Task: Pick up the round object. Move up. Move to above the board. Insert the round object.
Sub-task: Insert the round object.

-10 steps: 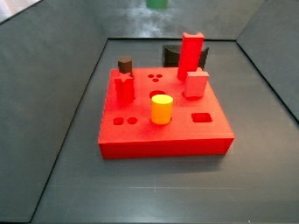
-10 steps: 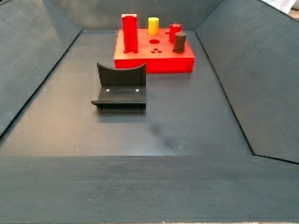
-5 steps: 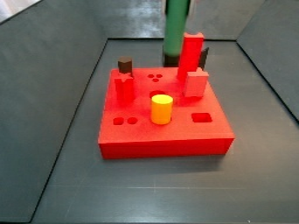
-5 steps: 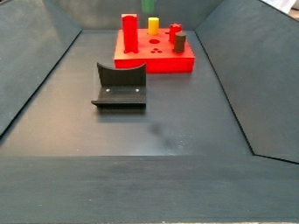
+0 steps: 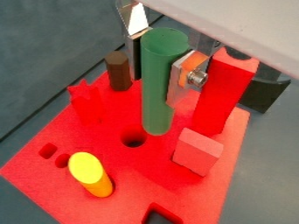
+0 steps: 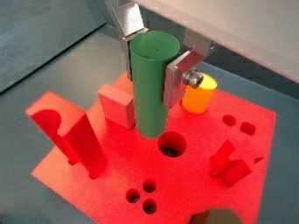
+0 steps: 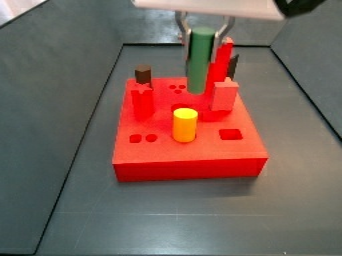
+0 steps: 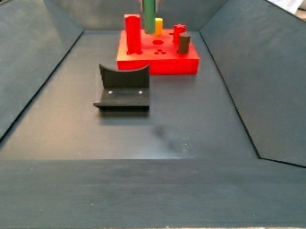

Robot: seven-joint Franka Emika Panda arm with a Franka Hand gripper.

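Note:
The round object, a slim green cylinder peg [image 5: 160, 96], hangs upright in my gripper [image 5: 158, 68], which is shut on its upper part; both wrist views show a silver finger on each side of it [image 6: 149, 96]. It hangs over the middle of the board [image 7: 187, 158], a flat red block with shaped holes. The peg's lower end is just above the board's top, beside a round hole [image 5: 132, 138] [image 6: 173, 145]. In a side view the peg [image 7: 201, 60] hangs from the gripper [image 7: 203, 35] in front of the tall red post. The peg's green shaft also shows at the frame's edge [image 8: 149, 7].
On the board stand a thick yellow cylinder [image 5: 90, 173] [image 7: 185, 124], a dark red peg [image 5: 118, 72] [image 7: 142, 74], a tall red post [image 5: 225, 87] [image 6: 77, 140] and a low red block [image 5: 197, 149]. The fixture [image 8: 123, 88] stands on the floor in front of the board [image 8: 156, 61]. Grey bin walls surround.
The gripper has come down with the green peg: barely in view a second ago, now low over the board's middle.

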